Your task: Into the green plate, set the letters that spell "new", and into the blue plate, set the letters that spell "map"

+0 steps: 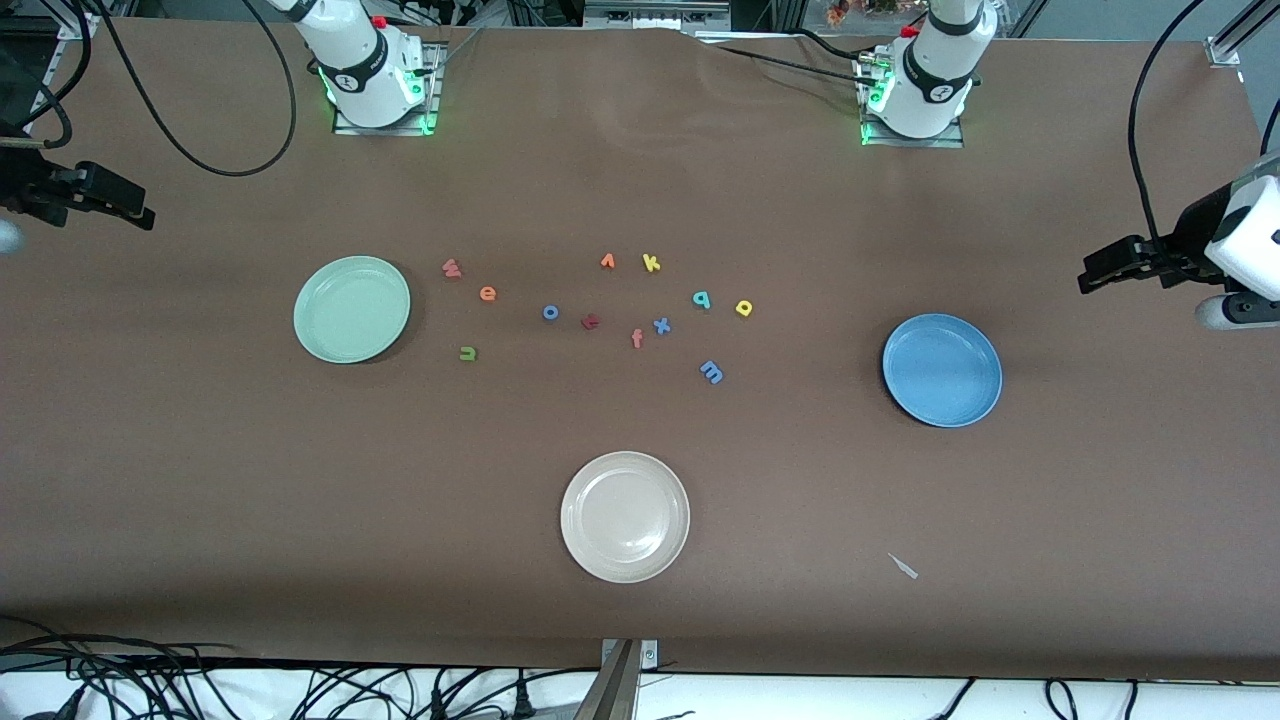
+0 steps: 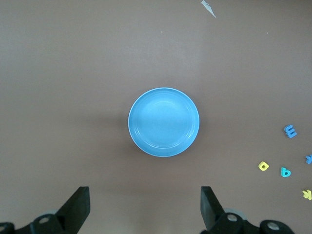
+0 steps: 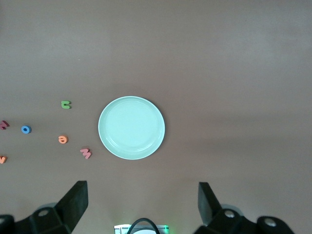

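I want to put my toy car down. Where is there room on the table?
Bare brown table lies between the white plate and the blue plate, and between the white plate and the green plate. It is crowded between the green and blue plates, where the foam letters are scattered.

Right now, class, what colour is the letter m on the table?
Blue: the letter m shows best in the front view.
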Tool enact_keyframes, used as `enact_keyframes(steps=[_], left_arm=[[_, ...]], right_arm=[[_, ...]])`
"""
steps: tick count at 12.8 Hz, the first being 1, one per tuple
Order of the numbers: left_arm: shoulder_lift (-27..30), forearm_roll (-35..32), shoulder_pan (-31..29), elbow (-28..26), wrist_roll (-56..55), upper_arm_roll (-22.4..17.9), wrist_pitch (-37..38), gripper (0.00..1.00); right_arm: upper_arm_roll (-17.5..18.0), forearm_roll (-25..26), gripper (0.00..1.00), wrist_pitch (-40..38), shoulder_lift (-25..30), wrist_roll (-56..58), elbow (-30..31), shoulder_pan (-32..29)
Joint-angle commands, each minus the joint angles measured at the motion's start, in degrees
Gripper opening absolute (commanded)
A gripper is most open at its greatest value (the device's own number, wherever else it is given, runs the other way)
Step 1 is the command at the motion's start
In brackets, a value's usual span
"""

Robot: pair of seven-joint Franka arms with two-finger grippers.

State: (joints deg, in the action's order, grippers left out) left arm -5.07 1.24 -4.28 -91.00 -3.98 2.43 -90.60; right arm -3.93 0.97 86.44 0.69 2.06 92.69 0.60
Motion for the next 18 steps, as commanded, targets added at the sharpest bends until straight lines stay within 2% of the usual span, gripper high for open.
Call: enact_keyframes(steps=[1, 12, 14, 18], left_arm=[[0.4, 1.6, -0.4, -0.4, 1.5, 0.1, -0.4, 1.0], [0.0, 1.7, -0.5, -0.2, 0.5, 0.0, -0.3, 1.0], [0.0, 1.5, -0.5, 0.0, 0.5, 0.0, -0.3, 1.0], [-0.7, 0.9, 0.4, 0.7, 1.1, 0.1, -0.2, 1.0]], right_arm=[[0.3, -0.8, 1.0, -1.2, 0.1, -0.6, -1.0, -0.3], [0.6, -0.9, 1.0, -1.2, -0.4, -0.5, -0.4, -0.1], [2.8, -0.6, 1.0, -1.6, -2.1, -0.1, 0.5, 2.1], [3.4, -1.5, 1.0, -0.3, -4.3, -0.6, 5.1, 5.8]])
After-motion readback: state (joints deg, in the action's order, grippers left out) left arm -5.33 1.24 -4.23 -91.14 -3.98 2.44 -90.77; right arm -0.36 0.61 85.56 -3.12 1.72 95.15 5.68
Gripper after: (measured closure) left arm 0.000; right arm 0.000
